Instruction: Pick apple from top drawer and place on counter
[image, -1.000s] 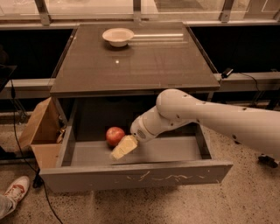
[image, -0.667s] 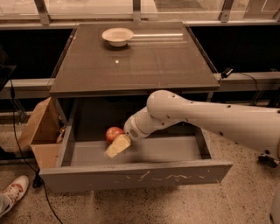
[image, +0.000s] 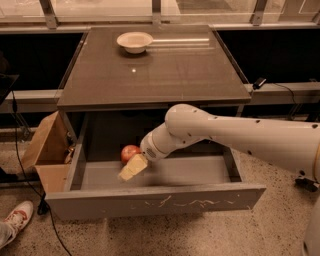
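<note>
The small red apple (image: 128, 151) lies in the open top drawer (image: 155, 201), left of its middle. The drawer is pulled out below the counter (image: 165, 70), and its grey front panel shows pale scratches. My gripper (image: 131, 168) reaches down into the drawer from the right on the white arm (image: 240, 135). Its cream tip sits just in front of the apple and slightly right of it, overlapping the apple's lower edge. I cannot tell whether it touches the apple.
A shallow cream bowl (image: 134, 41) stands on the counter at the back left. A brown cardboard box (image: 47, 150) sits on the floor to the left of the drawer. A white shoe (image: 15, 217) and a black cable are at the lower left.
My arm has swung to the left inside the drawer. The gripper has moved from right of the apple to right in front of it. The apple has not moved.
</note>
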